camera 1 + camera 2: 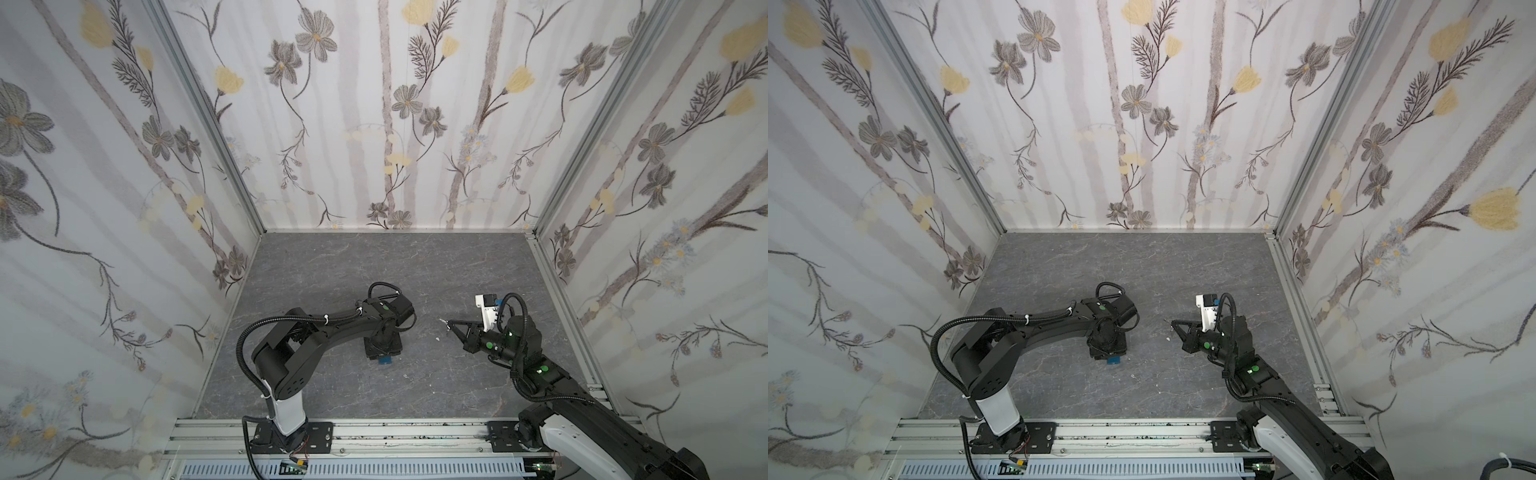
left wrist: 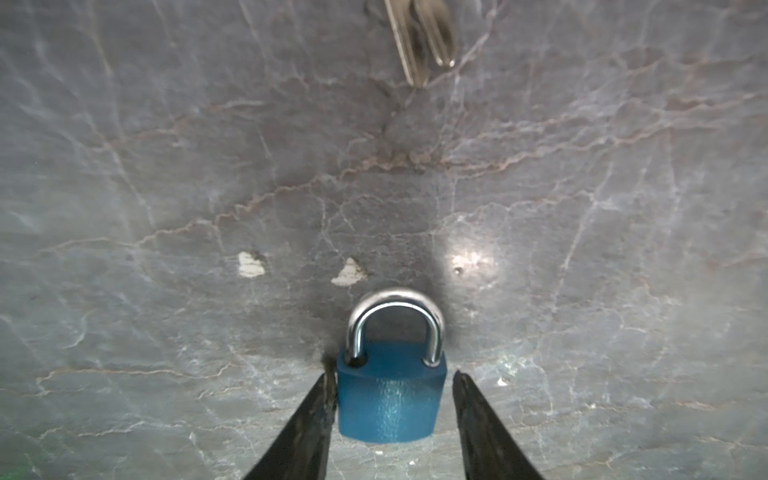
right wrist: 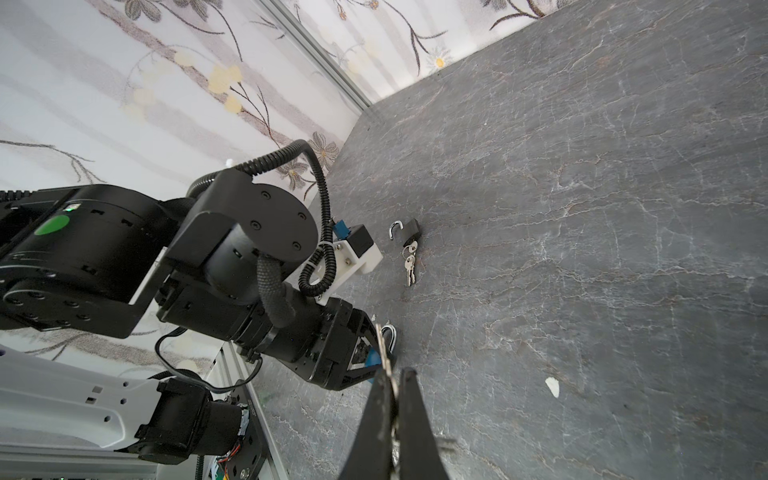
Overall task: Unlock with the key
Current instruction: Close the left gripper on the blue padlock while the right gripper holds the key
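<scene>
- Blue padlock (image 2: 388,403) lies flat on the table (image 2: 582,166), in front of the left arm's base, nearer the front rail in both top views. Only a sliver of blue (image 1: 385,360) peeks out from under the wrist there.
- Its shackle (image 2: 395,297) looks seated in the body on both legs, so it's locked as far as I can tell.
- Left gripper (image 2: 393,374) points straight down with its jaws partly open either side of the lock body. One finger (image 2: 320,411) is right against the side, while the other has a thin gap, so no real squeeze.
- Key (image 3: 386,361) is pinched in the right gripper (image 3: 395,372), jaws fully closed on it. The blade sticks out past the tips toward the padlock, and the two are well apart.
- Two other blades lie on the table in the left wrist view, too blurry to say more.
- Further back there's a black padlock (image 3: 411,228) with its shackle popped open and keys (image 3: 410,266) hanging from it.
- Couple of white chips (image 2: 250,266) in the tabletop near the blue lock.
</scene>
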